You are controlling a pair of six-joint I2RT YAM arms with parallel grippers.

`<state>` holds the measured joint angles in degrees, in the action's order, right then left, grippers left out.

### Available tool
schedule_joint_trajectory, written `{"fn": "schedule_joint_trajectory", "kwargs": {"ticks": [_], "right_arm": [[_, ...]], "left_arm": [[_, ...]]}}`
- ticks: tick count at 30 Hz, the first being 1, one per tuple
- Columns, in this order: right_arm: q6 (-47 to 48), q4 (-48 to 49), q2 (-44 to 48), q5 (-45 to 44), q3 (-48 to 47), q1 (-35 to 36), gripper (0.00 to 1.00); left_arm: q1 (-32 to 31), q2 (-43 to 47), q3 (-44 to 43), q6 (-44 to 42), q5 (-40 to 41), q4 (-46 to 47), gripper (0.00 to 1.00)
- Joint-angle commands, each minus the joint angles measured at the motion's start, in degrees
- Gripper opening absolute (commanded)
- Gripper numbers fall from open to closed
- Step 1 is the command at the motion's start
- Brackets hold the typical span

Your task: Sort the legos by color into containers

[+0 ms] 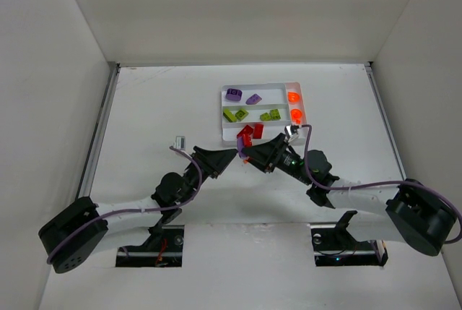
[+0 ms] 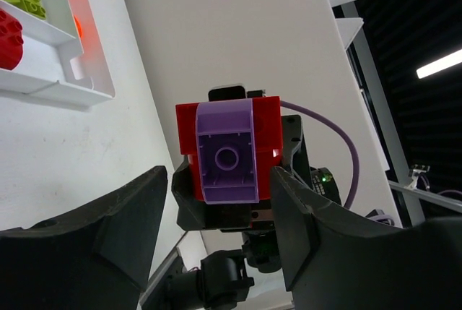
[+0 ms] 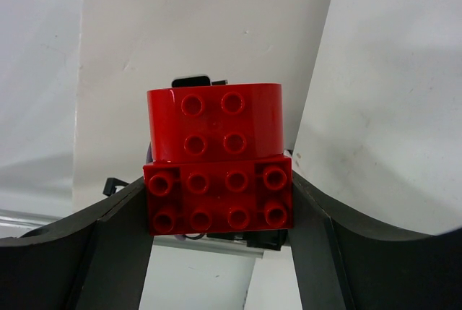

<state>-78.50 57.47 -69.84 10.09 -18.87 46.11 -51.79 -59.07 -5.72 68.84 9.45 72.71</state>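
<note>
Right pincer (image 3: 216,201) clamping a red-and-purple lego stack (image 2: 227,158)

Left pincer (image 2: 219,174) is flanking that stack from the opposite side; whether it is gripping, I cannot tell. The stack is hanging by the tray's (image 1: 222,111) near edge. White walls (image 1: 238,14) are enclosing the white counter (image 1: 144,108) on three sides, darkness showing beyond one

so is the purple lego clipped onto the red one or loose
Clipped on: the purple plastic brick sits flush against the red plastic brick, which is held in the right jaws.
</note>
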Motion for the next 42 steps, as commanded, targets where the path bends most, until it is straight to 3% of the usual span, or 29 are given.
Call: {"fn": "schedule_joint_trajectory", "kwargs": {"ticks": [1, 13, 22, 28, 42], "right_arm": [[-0.25, 4.40, -0.38, 0.55, -0.46, -0.27, 0.45], [-0.95, 6.77, -4.24, 0.81, -1.69, 1.39, 0.45], [-3.24, 12.57, -8.55, 1.60, -1.70, 2.36, 0.45], [-3.15, 11.88, -5.92, 2.13, -0.02, 1.31, 0.45], [-0.25, 4.14, -1.96, 5.03, -0.99, -2.03, 0.46]], "left_arm": [[-0.63, -0.87, -2.19, -1.95, -0.49, 5.78, 0.56], [-0.90, -3.77, -4.13, -2.74, -0.93, 7.01, 0.52], [-0.46, -5.88, -3.78, -2.22, -0.75, 9.55, 0.29], [0.77, -2.55, -1.76, -2.22, -0.49, 8.33, 0.22], [9.12, 10.02, 1.06, -2.13, -3.03, -3.10, 0.21]]}}
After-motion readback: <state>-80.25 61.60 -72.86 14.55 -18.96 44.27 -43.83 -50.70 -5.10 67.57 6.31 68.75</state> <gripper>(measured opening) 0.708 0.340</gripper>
